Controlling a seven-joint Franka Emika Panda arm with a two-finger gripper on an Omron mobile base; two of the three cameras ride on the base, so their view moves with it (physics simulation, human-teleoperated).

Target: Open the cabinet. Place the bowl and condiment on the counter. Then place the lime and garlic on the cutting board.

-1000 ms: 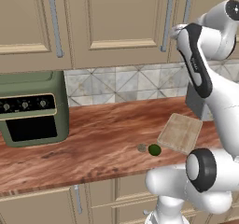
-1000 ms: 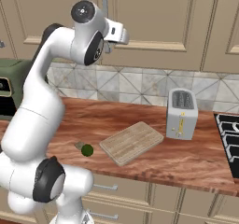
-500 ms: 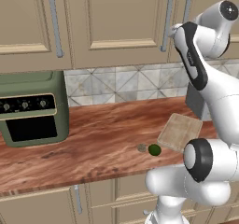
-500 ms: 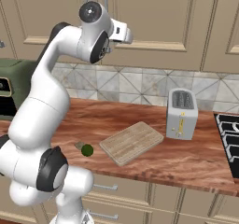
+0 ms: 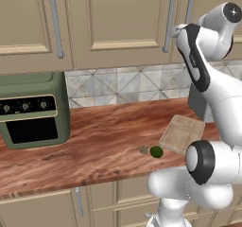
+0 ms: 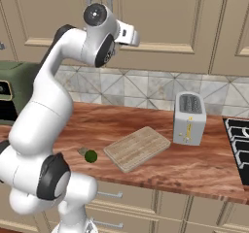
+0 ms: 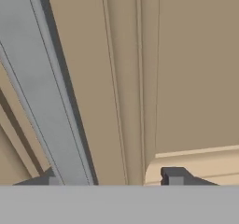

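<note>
The cabinet (image 5: 113, 18) has both panelled doors closed. My gripper (image 7: 113, 177) is up against it, open, with one grey bar handle (image 7: 42, 87) between the fingertips. The handle sits close to the left fingertip (image 7: 53, 178), and a gap is left to the right one. In the left base view the hand (image 5: 177, 30) is at the handle (image 5: 168, 22). The lime (image 5: 156, 151) and garlic (image 5: 143, 149) lie side by side on the counter (image 5: 94, 145), just left of the cutting board (image 5: 182, 134). The bowl and condiment are out of view.
A green toaster oven (image 5: 30, 108) stands at the counter's left end. A grey toaster (image 6: 189, 118) stands right of the cutting board (image 6: 137, 147), with a stove (image 6: 238, 135) beyond it. A second bar handle (image 5: 189, 6) hangs just left of the hand.
The fingertips have drawn closer together around the handle. The hand has edged slightly toward the cabinet door. Nothing on the counter has moved.
</note>
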